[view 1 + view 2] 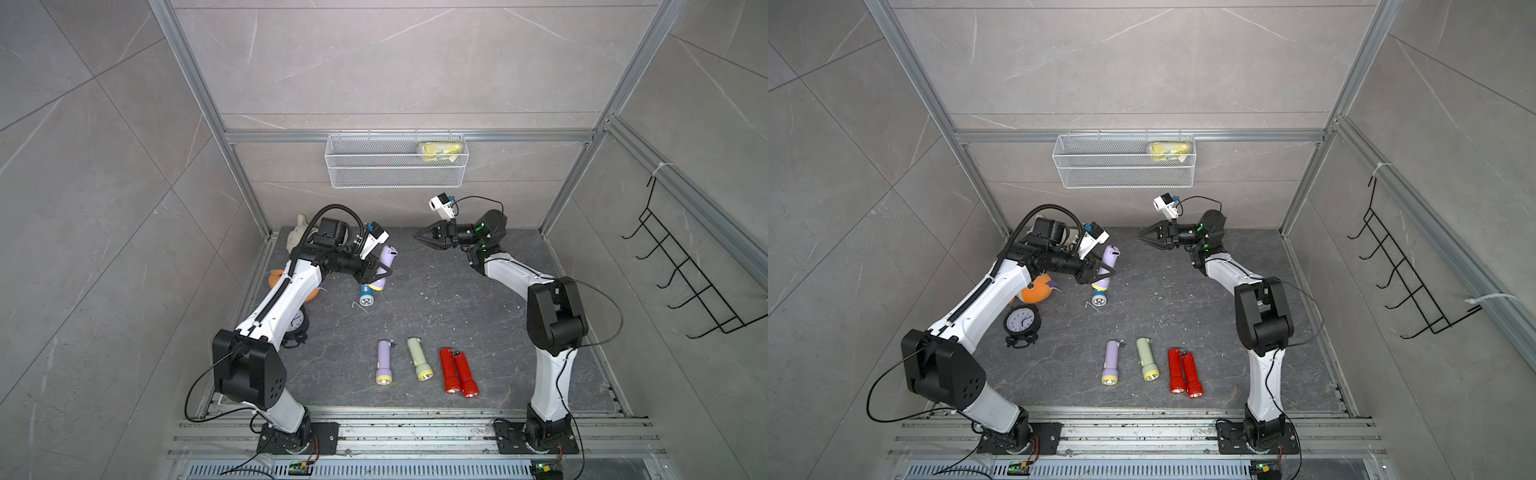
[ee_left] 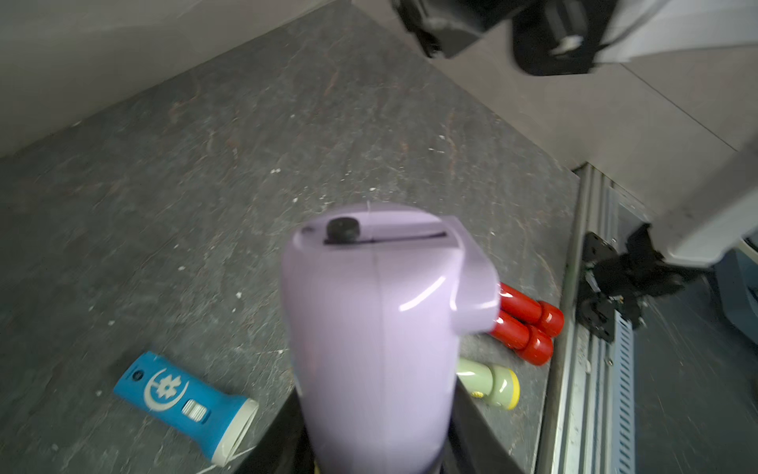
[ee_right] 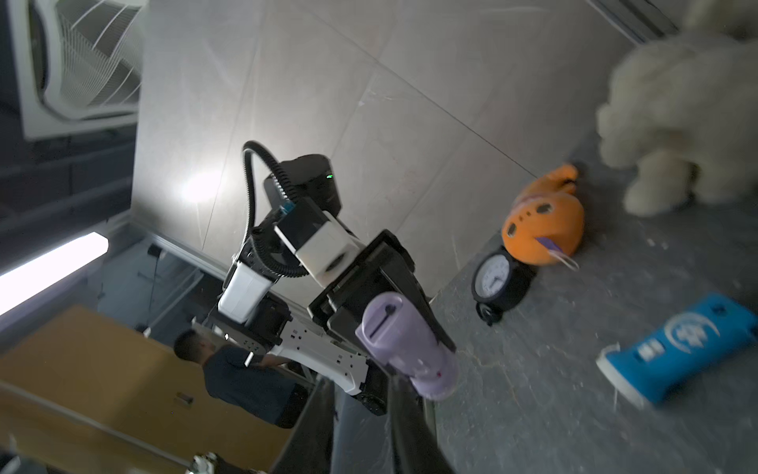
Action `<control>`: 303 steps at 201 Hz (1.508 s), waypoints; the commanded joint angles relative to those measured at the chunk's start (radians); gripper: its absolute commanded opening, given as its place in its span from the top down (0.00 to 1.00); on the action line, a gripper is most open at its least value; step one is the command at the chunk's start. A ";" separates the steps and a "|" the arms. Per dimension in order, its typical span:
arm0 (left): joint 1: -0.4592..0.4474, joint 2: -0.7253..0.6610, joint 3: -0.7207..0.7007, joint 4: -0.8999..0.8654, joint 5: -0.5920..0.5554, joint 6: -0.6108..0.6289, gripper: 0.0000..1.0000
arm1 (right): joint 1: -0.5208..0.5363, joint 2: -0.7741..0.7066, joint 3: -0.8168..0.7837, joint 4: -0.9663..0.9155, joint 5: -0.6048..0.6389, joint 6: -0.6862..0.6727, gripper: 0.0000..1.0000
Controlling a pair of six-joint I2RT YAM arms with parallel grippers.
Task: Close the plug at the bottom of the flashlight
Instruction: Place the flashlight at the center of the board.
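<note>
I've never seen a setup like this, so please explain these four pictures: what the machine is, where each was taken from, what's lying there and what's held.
It is a robot: a left arm and a right arm, each ending in a claw. Two pictures look down from overhead, almost the same view; the other two come from cameras on the arms' wrists. The left claw grips a purple flashlight off the floor, bottom end facing the right claw, which hangs empty, slightly open. On the dark floor lie a blue flashlight, then a row: a second purple one, a green one and two red ones. By the left arm are a clock, an orange toy and a white toy.
</note>
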 commanded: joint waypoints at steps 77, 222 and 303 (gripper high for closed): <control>-0.083 0.289 0.237 -0.045 -0.377 -0.638 1.00 | 0.072 -0.314 0.041 -1.217 0.758 -0.991 0.66; -0.151 0.603 0.254 -0.091 -0.541 -0.868 0.89 | 0.072 -0.443 -0.100 -1.195 0.825 -0.987 0.67; -0.151 0.562 0.226 -0.100 -0.493 -0.873 0.00 | 0.073 -0.409 -0.100 -1.188 0.811 -0.984 0.67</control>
